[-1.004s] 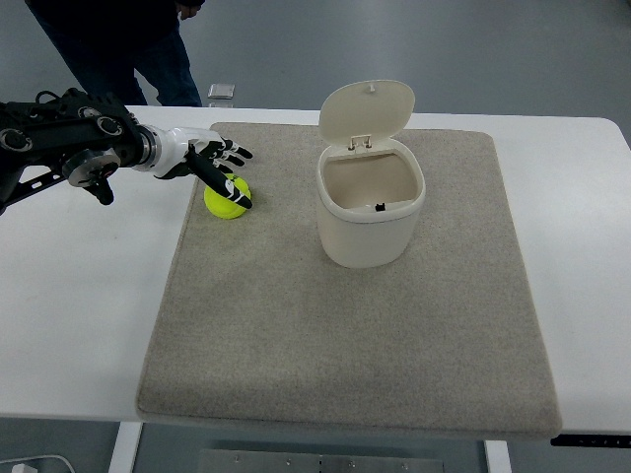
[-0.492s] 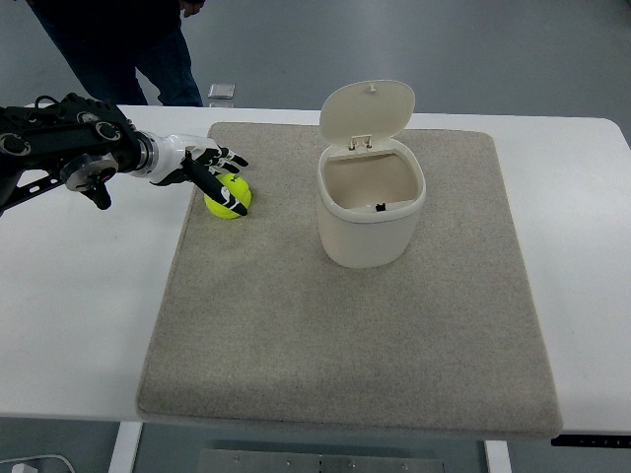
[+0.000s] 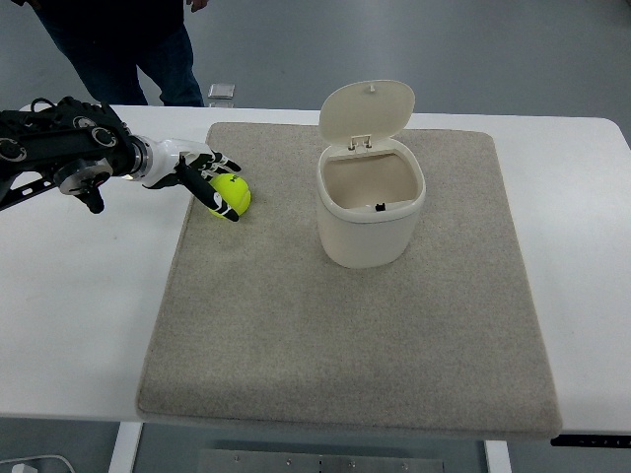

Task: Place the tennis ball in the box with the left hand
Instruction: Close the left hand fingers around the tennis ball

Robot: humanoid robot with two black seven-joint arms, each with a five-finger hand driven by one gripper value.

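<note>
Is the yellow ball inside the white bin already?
No, the tennis ball sits on the grey mat by the left hand, well apart from the open white bin.

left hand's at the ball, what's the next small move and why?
Probably close the fingers fully around the tennis ball before lifting: the left hand lies over it, fingers draped but not clearly wrapped. The box stands open to the right.

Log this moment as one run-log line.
left hand: open fingers over yellow-green tennis ball, on grey mat | cream lidded box: lid up | ball not boxed
</note>
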